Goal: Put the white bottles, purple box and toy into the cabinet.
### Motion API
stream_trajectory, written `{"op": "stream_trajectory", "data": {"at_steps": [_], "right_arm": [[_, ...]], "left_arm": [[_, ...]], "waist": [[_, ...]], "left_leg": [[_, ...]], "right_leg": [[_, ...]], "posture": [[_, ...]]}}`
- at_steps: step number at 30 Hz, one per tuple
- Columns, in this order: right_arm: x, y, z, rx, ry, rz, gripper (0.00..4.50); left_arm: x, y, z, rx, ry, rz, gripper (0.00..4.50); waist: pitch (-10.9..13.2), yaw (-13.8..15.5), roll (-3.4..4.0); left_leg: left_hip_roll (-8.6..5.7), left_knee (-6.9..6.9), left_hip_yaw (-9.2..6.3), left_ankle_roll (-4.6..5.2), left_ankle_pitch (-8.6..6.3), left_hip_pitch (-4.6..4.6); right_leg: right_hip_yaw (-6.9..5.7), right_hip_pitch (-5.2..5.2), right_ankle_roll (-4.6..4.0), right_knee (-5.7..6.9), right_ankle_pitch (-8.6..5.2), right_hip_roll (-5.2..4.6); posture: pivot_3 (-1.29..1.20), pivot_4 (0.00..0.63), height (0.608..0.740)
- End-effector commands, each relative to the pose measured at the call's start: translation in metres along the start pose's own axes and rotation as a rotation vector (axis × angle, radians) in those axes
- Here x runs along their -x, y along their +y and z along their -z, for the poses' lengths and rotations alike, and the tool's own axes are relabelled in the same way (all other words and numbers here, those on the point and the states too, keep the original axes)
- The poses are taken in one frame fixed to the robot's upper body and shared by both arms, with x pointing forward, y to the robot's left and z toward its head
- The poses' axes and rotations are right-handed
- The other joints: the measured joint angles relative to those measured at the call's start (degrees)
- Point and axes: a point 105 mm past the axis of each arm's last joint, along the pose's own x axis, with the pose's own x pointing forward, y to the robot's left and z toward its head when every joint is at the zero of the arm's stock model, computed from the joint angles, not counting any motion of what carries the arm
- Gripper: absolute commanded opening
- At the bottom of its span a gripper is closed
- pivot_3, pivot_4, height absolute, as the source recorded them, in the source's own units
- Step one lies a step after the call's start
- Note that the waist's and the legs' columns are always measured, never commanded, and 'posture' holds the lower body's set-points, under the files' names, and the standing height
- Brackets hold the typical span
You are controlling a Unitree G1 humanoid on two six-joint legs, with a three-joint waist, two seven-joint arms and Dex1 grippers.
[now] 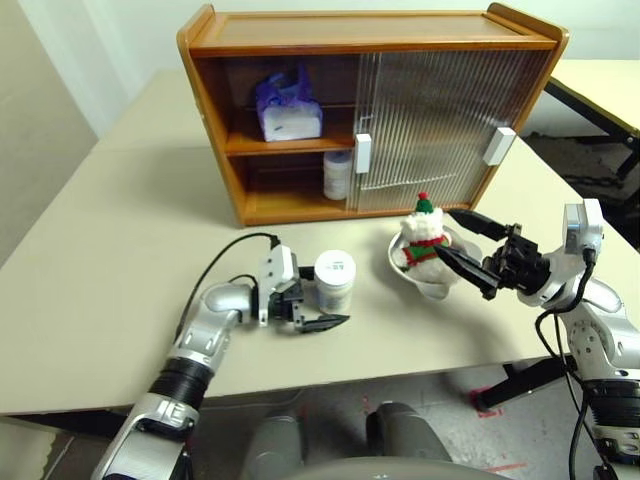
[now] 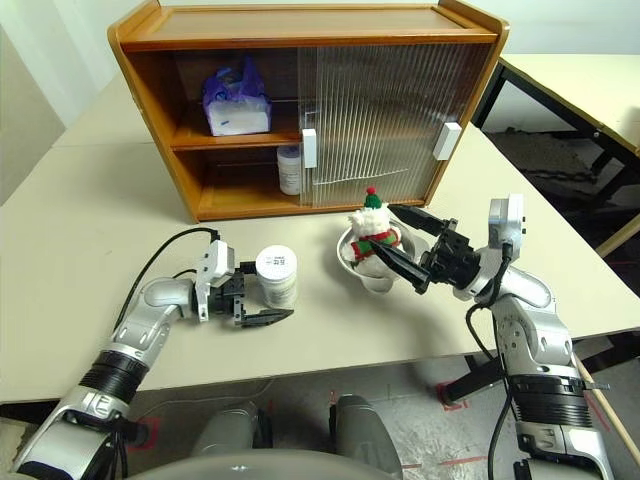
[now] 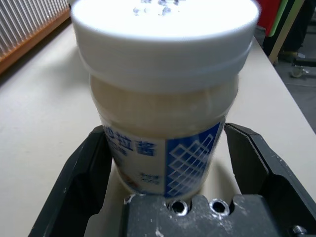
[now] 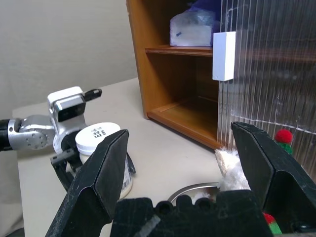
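Left gripper [image 1: 318, 308], lower centre: jaws apart around a white bottle [image 1: 335, 281], ready to clamp. Right gripper [image 1: 462, 245], jaws apart, flanks the toy [image 1: 423, 238].

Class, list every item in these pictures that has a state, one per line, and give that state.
Cabinet: left side open, doors slid right.
Purple box: on upper shelf.
Bottle in cabinet: upright, lower shelf.
Bottle on table: upright, lid on, between open fingers.
Toy: upright in metal bowl.
Left gripper: open.
Right gripper: open, empty.
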Motion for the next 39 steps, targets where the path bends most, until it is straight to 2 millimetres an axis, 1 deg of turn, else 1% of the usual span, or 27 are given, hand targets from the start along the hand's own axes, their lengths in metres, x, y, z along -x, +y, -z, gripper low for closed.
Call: {"op": "stream_trajectory", "data": {"at_steps": [1, 2, 3, 4, 11, 12, 14, 16, 19, 23, 25, 26, 29, 33, 39], "right_arm": [[0.002, -0.001, -0.004, 0.022, 0.005, -0.002, 4.5], [0.002, -0.001, -0.004, 0.021, 0.005, -0.001, 4.5], [0.003, -0.001, -0.003, 0.02, 0.006, -0.001, 4.5], [0.004, -0.001, -0.002, 0.019, 0.006, -0.001, 4.5], [0.003, 0.0, 0.002, 0.015, 0.008, -0.01, 4.5], [0.002, 0.0, 0.002, 0.015, 0.007, -0.011, 4.5], [-0.003, 0.001, 0.0, 0.015, -0.001, -0.016, 4.5], [-0.008, 0.003, -0.002, 0.015, -0.008, -0.023, 4.5], [-0.011, 0.005, -0.003, 0.014, -0.014, -0.027, 4.5], [-0.012, 0.005, -0.005, 0.015, -0.017, -0.026, 4.5], [-0.011, 0.004, -0.006, 0.016, -0.016, -0.023, 4.5], [-0.01, 0.004, -0.006, 0.016, -0.015, -0.022, 4.5], [-0.007, 0.003, -0.005, 0.017, -0.013, -0.017, 4.5], [-0.005, 0.003, -0.004, 0.017, -0.011, -0.013, 4.5], [-0.005, 0.003, -0.004, 0.018, -0.009, -0.011, 4.5]], "left_arm": [[-0.005, 0.001, 0.004, 0.008, 0.026, -0.003, 3.78], [-0.004, 0.003, 0.003, 0.019, 0.015, -0.014, 3.41], [-0.004, 0.005, 0.002, 0.028, 0.007, -0.022, 3.14], [-0.002, 0.008, 0.0, 0.036, -0.006, -0.042, 3.08], [0.016, 0.058, -0.023, 0.024, -0.11, -0.364, 3.08], [0.02, 0.068, -0.026, 0.012, -0.111, -0.427, 3.08], [0.027, 0.097, -0.031, 0.024, -0.108, -0.604, 3.08], [0.026, 0.114, -0.032, 0.05, -0.09, -0.698, 3.08], [0.019, 0.127, -0.032, 0.046, -0.053, -0.765, 3.08], [0.016, 0.145, -0.032, 0.041, 0.002, -0.877, 3.08], [0.015, 0.152, -0.031, 0.057, 0.021, -0.912, 3.08], [0.014, 0.154, -0.03, 0.064, 0.025, -0.922, 3.08], [0.011, 0.159, -0.027, 0.105, 0.047, -0.949, 3.08], [0.01, 0.169, -0.033, 0.142, 0.038, -1.011, 3.08], [0.01, 0.176, -0.036, 0.156, 0.058, -1.05, 3.08]], "waist": [[0.0, 0.02, 0.0], [0.0, 0.02, 0.0], [0.0, 0.02, 0.0], [0.0, 0.03, 0.0], [0.03, 0.07, -0.03], [0.04, 0.09, -0.05], [0.06, 0.18, -0.09], [0.08, 0.27, -0.12], [0.07, 0.28, -0.11], [0.1, 0.3, -0.16], [0.11, 0.3, -0.19], [0.11, 0.32, -0.18], [0.11, 0.5, -0.18], [0.11, 0.55, -0.19], [0.11, 0.49, -0.2]], "left_leg": [[-0.01, 0.0, 0.0, 0.0, 0.0, 0.0], [-0.01, 0.0, 0.0, 0.0, 0.0, 0.0], [-0.01, 0.0, 0.0, 0.0, 0.0, 0.0], [-0.01, 0.0, 0.0, 0.01, 0.0, 0.0], [0.01, 0.0, -0.02, -0.01, 0.0, -0.01], [0.0, 0.0, -0.02, -0.01, 0.0, -0.02], [0.0, 0.0, -0.02, -0.04, -0.02, -0.02], [-0.01, 0.0, -0.03, -0.04, -0.02, -0.05], [-0.04, 0.0, -0.04, -0.05, -0.03, -0.08], [-0.08, -0.02, -0.05, 0.0, -0.07, -0.21], [-0.08, -0.03, -0.06, 0.01, -0.07, -0.49], [-0.08, -0.03, -0.09, 0.07, -0.03, -0.7], [-0.11, -0.03, -0.18, 0.1, -0.01, -0.92], [-0.11, -0.03, -0.18, 0.12, -0.02, -0.99], [-0.11, -0.03, -0.19, 0.1, -0.03, -1.0]], "right_leg": [[0.0, 0.0, 0.0, 0.0, 0.0, -0.01], [0.0, 0.0, 0.01, 0.0, 0.0, -0.01], [0.0, 0.01, 0.01, 0.0, 0.0, -0.01], [0.0, 0.01, 0.02, 0.0, -0.01, -0.01], [-0.01, -0.02, 0.06, 0.0, 0.02, 0.0], [-0.02, -0.02, 0.07, 0.0, 0.03, -0.01], [-0.02, -0.01, 0.09, -0.02, 0.04, -0.01], [-0.02, -0.02, 0.14, -0.03, 0.07, -0.01], [-0.03, -0.02, 0.18, -0.1, 0.09, -0.01], [-0.02, -0.09, 0.15, -0.17, 0.18, -0.02], [-0.02, -0.4, 0.07, -0.14, 0.26, -0.01], [-0.03, -0.59, 0.04, -0.12, 0.31, 0.01], [-0.07, -0.71, 0.04, -0.15, 0.33, 0.02], [-0.09, -0.73, 0.05, -0.28, 0.33, 0.02], [-0.12, -0.72, 0.05, -0.32, 0.36, 0.04]], "posture": [[0.04, 0.0, 0.74], [0.05, 0.0, 0.74], [0.05, 0.0, 0.74], [0.05, 0.0, 0.74], [0.05, 0.0, 0.74], [0.06, 0.0, 0.74], [0.06, 0.0, 0.74], [0.06, 0.0, 0.74], [0.06, 0.0, 0.74], [0.05, 0.0, 0.74], [0.05, 0.0, 0.74], [0.05, 0.0, 0.74], [0.04, 0.0, 0.74], [0.04, 0.0, 0.74], [0.04, 0.0, 0.74]]}}
